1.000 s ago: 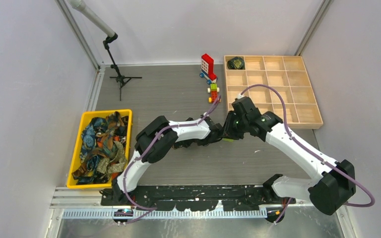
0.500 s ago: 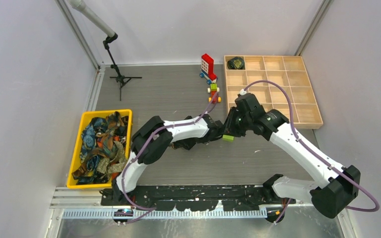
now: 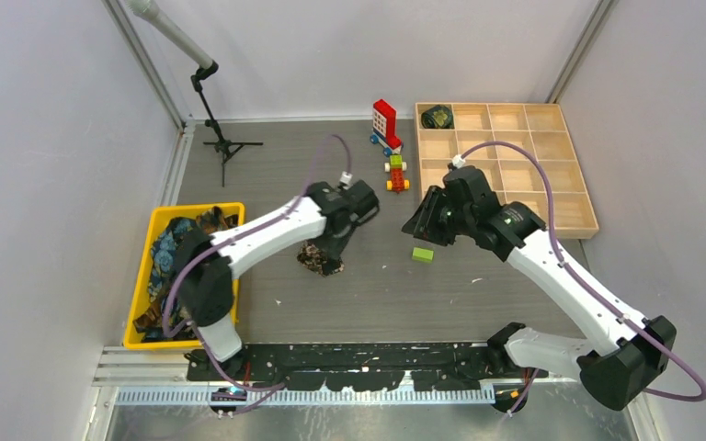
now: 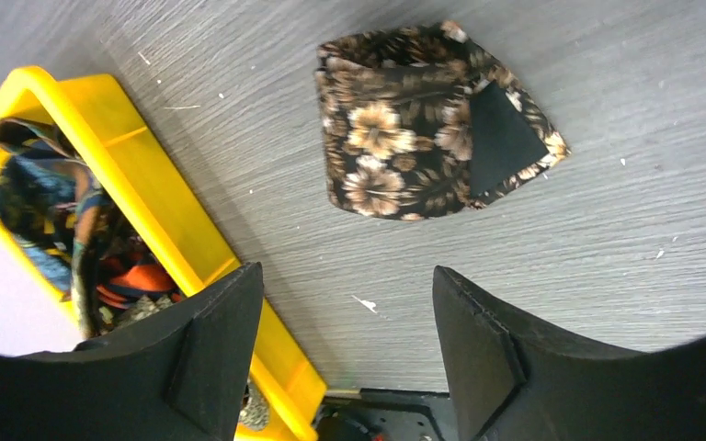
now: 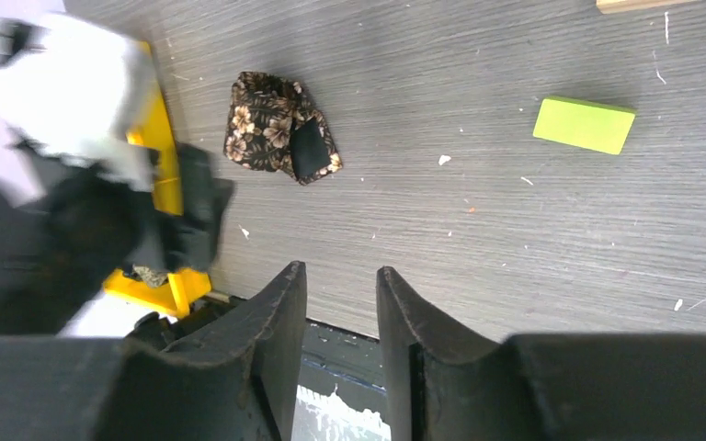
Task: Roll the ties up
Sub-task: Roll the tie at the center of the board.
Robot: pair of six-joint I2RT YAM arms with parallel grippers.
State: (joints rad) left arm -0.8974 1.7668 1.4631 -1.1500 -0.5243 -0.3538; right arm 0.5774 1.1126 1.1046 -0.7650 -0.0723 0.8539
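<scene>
Now the risk is that the roll opens again. The brown flowered tie (image 4: 404, 138) lies free on the table (image 4: 607, 239) and no claw touches it. Its pointed end with the black lining sticks out at the right side, held by nothing, so it may spring loose. A grasp from the wrong side could also push the layers apart. The left claw (image 4: 345, 276) hangs close by it, wide and empty. The right claw (image 5: 340, 276), narrow and empty, is well apart to the right, near the green block (image 5: 584, 124). The tie is a flattened, rather square bundle, to the right of the yellow bin (image 4: 138, 156).
</scene>
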